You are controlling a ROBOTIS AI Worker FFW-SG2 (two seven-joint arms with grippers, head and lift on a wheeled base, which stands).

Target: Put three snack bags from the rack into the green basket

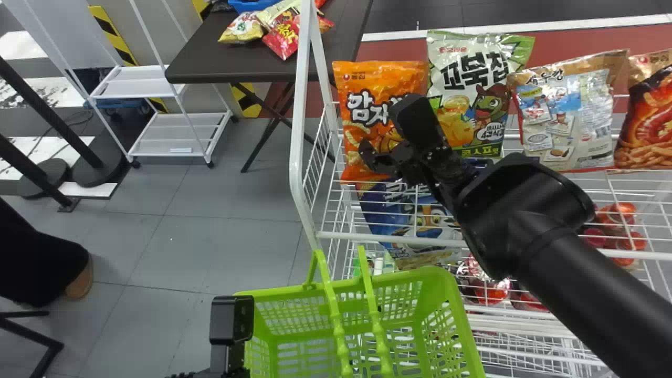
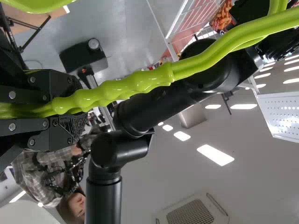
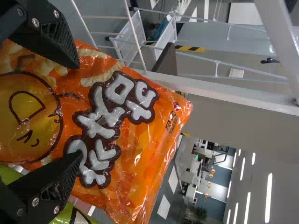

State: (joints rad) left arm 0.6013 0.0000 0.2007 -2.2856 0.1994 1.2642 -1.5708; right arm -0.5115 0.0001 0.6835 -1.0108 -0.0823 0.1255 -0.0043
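Nearest the camera, the right arm (image 1: 577,273) slants in from the lower right corner of the view, crossing above the front edge of the rack (image 1: 299,157). At its end the right gripper (image 1: 386,126) is over the orange snack bag (image 1: 367,79), its two fingers spread well apart. In the right wrist view their tips lie against the printed front of that bag as seen from there; whether they touch it, I cannot tell. The orange bag stands upright at the left end of the rack's upper shelf, set back from the front edge. To its right comes a green-and-white bag (image 1: 462,47), then a beige bag (image 1: 577,115) with its back turned outward, then a dark red bag (image 1: 651,126) cut off by the view's edge. Beneath the wires of that shelf, near the left front corner, lies a blue bag (image 1: 383,210). Just in front of that same corner is the green basket (image 1: 441,275), open side up. Over at its left side is the left gripper (image 1: 231,320), clamped on the basket's two green handles (image 1: 378,331). Beyond the rack's left side, a few more bags (image 1: 286,39) lie on a dark table (image 1: 210,52).
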